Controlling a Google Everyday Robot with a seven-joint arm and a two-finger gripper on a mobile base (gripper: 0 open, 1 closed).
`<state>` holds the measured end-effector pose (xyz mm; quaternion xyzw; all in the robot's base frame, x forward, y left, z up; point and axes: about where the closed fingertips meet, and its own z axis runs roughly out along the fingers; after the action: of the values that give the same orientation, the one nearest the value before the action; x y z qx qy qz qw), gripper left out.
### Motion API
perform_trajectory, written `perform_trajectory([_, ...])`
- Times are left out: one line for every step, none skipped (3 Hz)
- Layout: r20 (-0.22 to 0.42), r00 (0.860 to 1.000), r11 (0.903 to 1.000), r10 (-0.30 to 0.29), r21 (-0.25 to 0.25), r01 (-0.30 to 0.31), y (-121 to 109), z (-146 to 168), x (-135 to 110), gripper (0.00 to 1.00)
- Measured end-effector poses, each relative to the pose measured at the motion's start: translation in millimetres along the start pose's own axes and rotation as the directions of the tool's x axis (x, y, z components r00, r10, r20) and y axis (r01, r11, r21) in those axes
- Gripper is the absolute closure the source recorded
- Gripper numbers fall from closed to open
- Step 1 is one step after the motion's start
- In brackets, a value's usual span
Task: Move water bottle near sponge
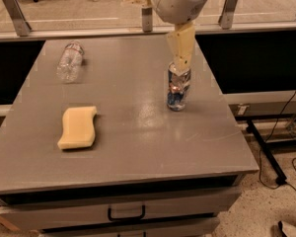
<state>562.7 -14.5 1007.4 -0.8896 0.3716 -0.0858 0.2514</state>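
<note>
Far out to the left of the hand, the water bottle lies on its side near the back left corner of the grey worktop, lengthwise from front to back. It sits about level with the hand in the picture and well apart from it, with nothing touching it

Down and to the left of the hand, nearer the front edge, the sponge lies flat, its wavy sides running front to back. It is well apart from the water bottle, which lies behind it and a little further left

The hand hangs at the back of the worktop, right of the middle, under the rounded white arm that comes in from the top. It is cream-coloured and points down at a slant; whether it is released or clenched cannot be told. It carries nothing that shows

Directly under the hand stands a shiny silver-and-blue can, upright. The tip of the hand meets the can's top in the picture, and whether the two touch cannot be told

Beyond the hand to the right, past the worktop's edge, dark cables run over the speckled floor
</note>
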Motion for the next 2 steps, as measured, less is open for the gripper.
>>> perform_trajectory([0.02, 0.987, 0.9832, -0.158, 0.096, 0.156, -46.3, 20.7, 1.8, 0.0])
perform_trajectory([-0.003, 0.934, 0.9143, -0.357, 0.204, 0.35, -108.6, 33.6, -3.9, 0.0])
